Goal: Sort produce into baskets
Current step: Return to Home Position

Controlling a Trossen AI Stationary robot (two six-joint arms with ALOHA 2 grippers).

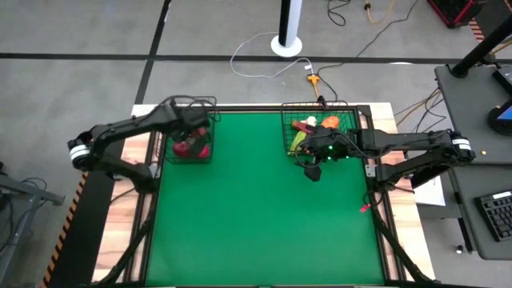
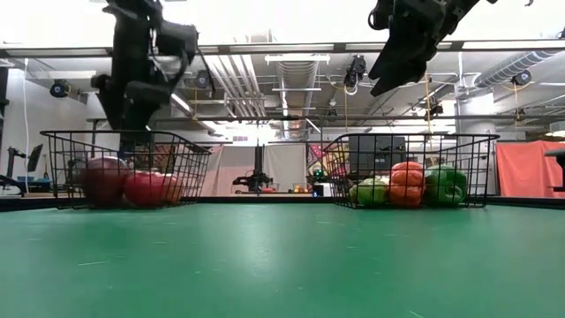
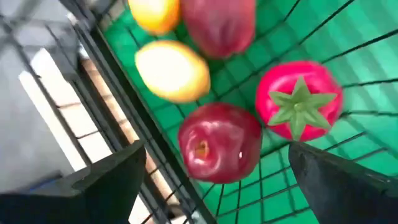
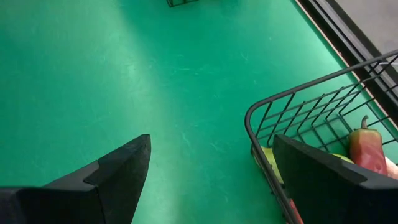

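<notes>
Two black wire baskets stand at the far side of the green table. The left basket (image 1: pixel 190 134) holds red apples (image 3: pixel 219 142), a red tomato-like piece with a green top (image 3: pixel 298 102) and a yellow lemon (image 3: pixel 173 70). The right basket (image 1: pixel 320 128) holds orange, green, red and white produce (image 2: pixel 408 184). My left gripper (image 3: pixel 211 186) hangs open and empty above the left basket. My right gripper (image 4: pixel 208 180) is open and empty above the table, at the right basket's near left corner (image 4: pixel 261 115).
The green mat (image 1: pixel 264 216) lies bare between and in front of the baskets. A red chilli (image 4: pixel 367 152) lies inside the right basket near its wall. Wooden table edges and a black frame (image 1: pixel 144 184) border the mat.
</notes>
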